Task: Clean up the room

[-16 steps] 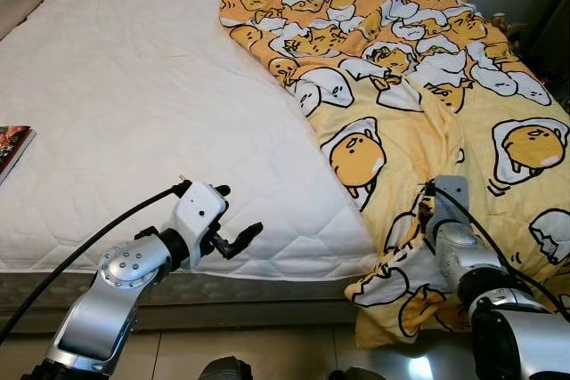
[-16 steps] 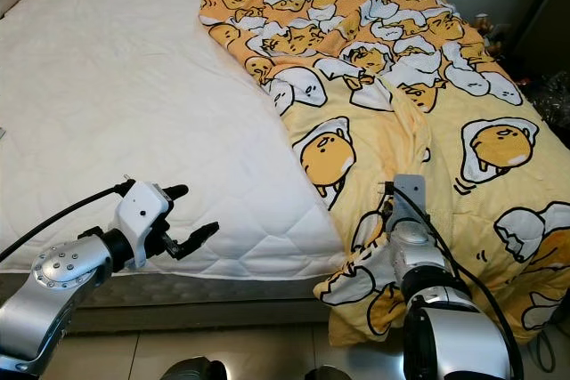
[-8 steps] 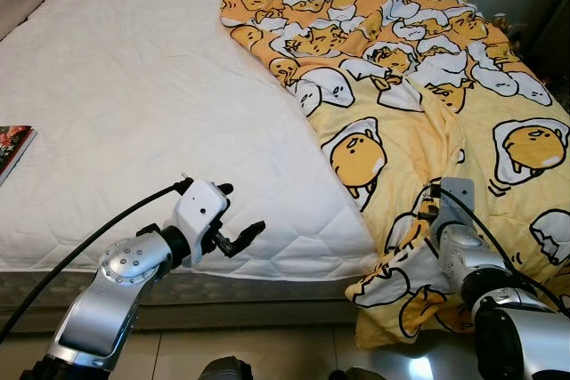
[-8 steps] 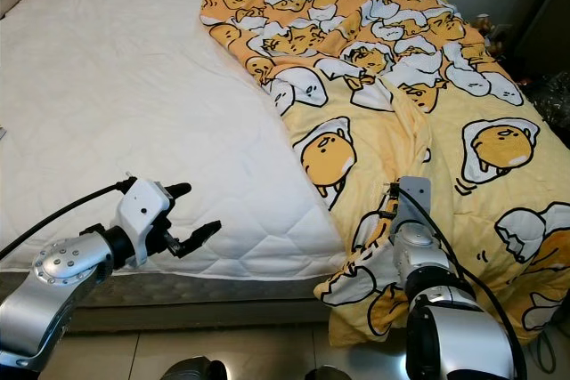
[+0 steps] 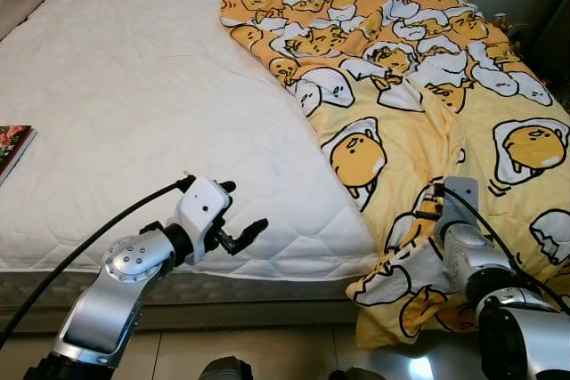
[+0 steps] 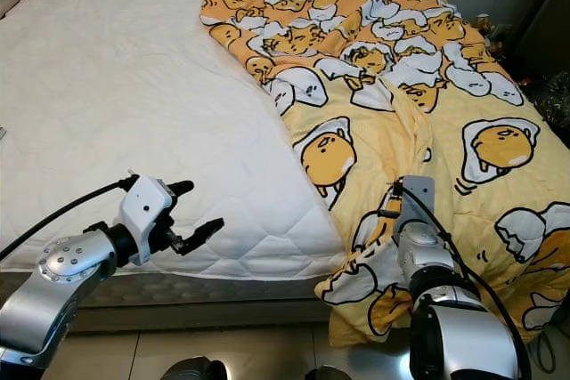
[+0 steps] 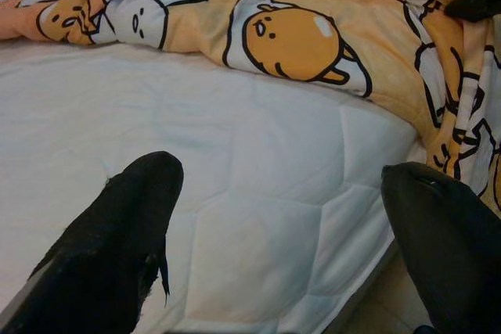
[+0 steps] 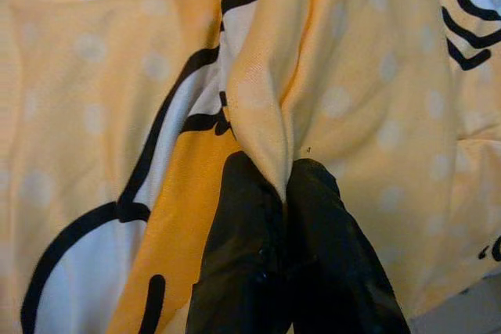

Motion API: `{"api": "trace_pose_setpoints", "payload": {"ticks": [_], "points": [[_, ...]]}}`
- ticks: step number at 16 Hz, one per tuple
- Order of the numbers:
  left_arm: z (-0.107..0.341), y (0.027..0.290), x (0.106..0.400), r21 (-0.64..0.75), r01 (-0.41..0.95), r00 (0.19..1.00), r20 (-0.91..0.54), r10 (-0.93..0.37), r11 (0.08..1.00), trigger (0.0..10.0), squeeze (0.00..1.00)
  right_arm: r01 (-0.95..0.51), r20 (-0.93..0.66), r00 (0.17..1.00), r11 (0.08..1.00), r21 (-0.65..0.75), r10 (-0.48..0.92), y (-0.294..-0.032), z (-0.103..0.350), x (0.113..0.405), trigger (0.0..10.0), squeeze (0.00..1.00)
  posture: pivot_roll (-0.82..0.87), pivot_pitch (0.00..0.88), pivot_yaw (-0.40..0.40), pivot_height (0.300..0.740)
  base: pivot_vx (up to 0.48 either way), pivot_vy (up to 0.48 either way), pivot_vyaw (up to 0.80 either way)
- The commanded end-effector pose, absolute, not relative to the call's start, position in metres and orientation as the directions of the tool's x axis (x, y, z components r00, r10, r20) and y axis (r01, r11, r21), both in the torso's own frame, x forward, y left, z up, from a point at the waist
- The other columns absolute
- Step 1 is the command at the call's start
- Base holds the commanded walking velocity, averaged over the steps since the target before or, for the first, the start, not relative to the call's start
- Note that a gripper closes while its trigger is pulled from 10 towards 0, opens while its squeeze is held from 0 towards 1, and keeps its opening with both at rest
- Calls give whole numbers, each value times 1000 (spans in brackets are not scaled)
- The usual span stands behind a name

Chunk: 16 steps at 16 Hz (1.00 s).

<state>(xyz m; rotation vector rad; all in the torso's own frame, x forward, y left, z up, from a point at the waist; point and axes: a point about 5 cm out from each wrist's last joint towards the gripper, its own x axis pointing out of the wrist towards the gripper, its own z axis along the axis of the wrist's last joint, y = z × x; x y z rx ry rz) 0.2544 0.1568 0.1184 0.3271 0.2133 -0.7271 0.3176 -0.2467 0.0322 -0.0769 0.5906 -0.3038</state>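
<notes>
Blanket (image 5: 419, 86), yellow with egg cartoons, covers right half of bed, edge hanging off foot end. Left gripper (image 5: 242, 231) hovers over white mattress (image 5: 134, 113) near foot edge, well left of blanket, fingers apart, arm bent, reaching forward. Right gripper (image 8: 283, 193) at blanket's hanging edge, fingers pinched together on a fold of blanket; right arm low at bed's foot.

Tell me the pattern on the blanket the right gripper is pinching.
The blanket is yellow-orange with cartoon egg characters, clearest in the left eye view.
</notes>
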Motion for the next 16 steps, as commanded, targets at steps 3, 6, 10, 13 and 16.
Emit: {"api": "trace_pose_setpoints", "payload": {"ticks": [3, 6, 10, 13, 16], "points": [[116, 158, 255, 216, 671, 736, -304, -605, 709, 10000, 0, 47, -416, 908, 999, 2, -42, -222, 48, 331, 0, 0, 120, 42, 29, 740, 0, 0, 0], [115, 157, 255, 213, 672, 736, -303, -606, 710, 10000, 0, -404, -290, 865, 911, 83, 410, -159, 56, 323, 0, 0, 112, 42, 31, 740, 0, 0, 0], [115, 156, 255, 213, 677, 731, -299, -613, 704, 10000, 0, -850, -174, 493, 514, 114, 853, -96, 79, 277, 0, 0, 107, 36, 22, 740, 0, 0, 0], [115, 156, 254, 216, 681, 729, -296, -617, 700, 10000, 0, -942, -122, 251, 271, 197, 960, -96, 97, 249, 0, 0, 105, 30, 20, 740, 0, 0, 0], [114, 154, 252, 214, 689, 722, -294, -627, 693, 10000, 0, -947, -49, 25, 40, 320, 998, -109, 117, 214, 0, 0, 98, 18, 16, 740, 0, 0, 0]]}}
